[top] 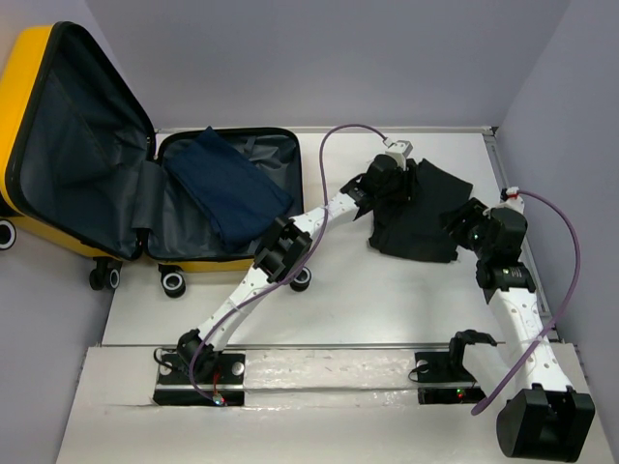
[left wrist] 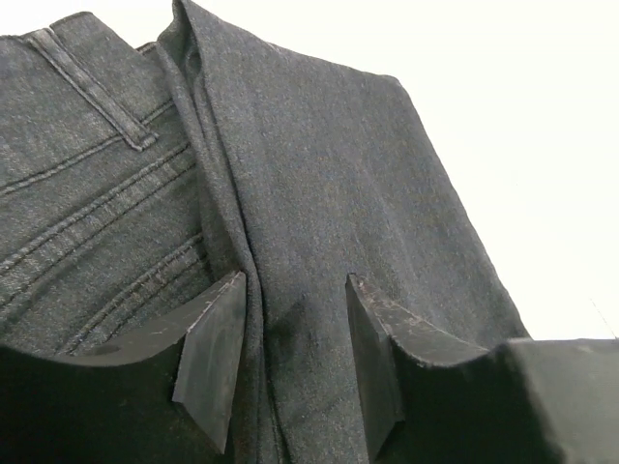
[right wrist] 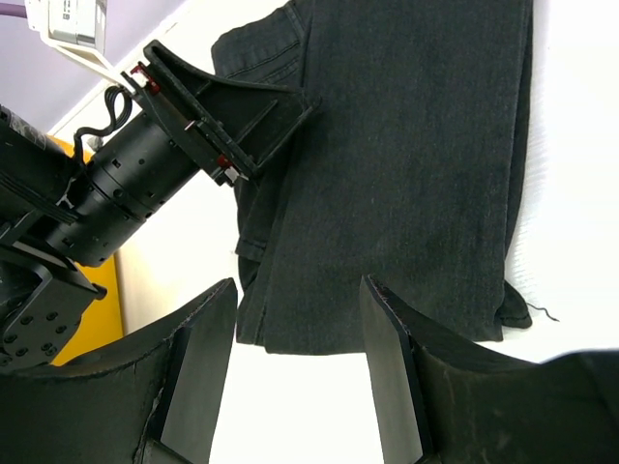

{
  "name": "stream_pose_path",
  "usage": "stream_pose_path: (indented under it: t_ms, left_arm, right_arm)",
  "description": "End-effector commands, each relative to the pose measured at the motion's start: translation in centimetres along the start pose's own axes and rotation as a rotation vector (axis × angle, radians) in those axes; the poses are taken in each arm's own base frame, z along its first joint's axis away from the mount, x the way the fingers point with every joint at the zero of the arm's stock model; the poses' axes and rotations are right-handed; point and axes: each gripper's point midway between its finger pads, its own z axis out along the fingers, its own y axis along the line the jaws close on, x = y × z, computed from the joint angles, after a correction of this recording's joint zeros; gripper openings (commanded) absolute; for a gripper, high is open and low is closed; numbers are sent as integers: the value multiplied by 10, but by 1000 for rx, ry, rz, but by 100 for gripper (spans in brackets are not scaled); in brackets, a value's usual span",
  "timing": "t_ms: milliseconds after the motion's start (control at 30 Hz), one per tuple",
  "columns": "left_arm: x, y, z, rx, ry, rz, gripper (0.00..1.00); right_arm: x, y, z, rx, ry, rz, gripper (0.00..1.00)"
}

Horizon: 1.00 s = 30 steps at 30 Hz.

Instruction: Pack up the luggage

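Left gripper [left wrist: 295,282], jaws apart astride a fold of the black jeans [top: 426,227], is nearer the luggage [top: 77,145] lying open to its left; right gripper [right wrist: 298,288] gapes empty.

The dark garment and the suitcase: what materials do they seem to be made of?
The dark garment looks like charcoal denim: a twill-like weave, doubled stitch lines and a waistband seam show in the left wrist view. The suitcase seems to have a hard, smooth yellow plastic shell, with a dark grey fabric lining that wrinkles softly.
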Motion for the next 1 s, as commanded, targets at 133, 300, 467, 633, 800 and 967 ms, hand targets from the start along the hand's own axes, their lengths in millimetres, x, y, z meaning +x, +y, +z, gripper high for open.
stream_pose_path:
  t_ms: [133,300,467,633,800,967]
  left_arm:
    - [-4,-19,7,99,-47,-37,62]
    - [8,-12,12,102,-30,-71,59]
    - [15,-6,14,101,-22,-78,37]
    - [1,-15,6,119,-49,-75,6]
    - [-34,-37,-17,198,-111,-74,6]
    - [-73,-76,-44,308,-170,-82,6]
  right_arm:
    - [-10,9,-7,-41,-50,-8,59]
    - [-10,12,-10,-58,-50,-5,59]
    - [-9,13,-10,-61,-48,-3,59]
    - [-6,11,-10,-58,-41,-7,59]
    - [-6,8,-9,-49,-43,-14,59]
    - [-7,4,-10,-31,-57,-18,59]
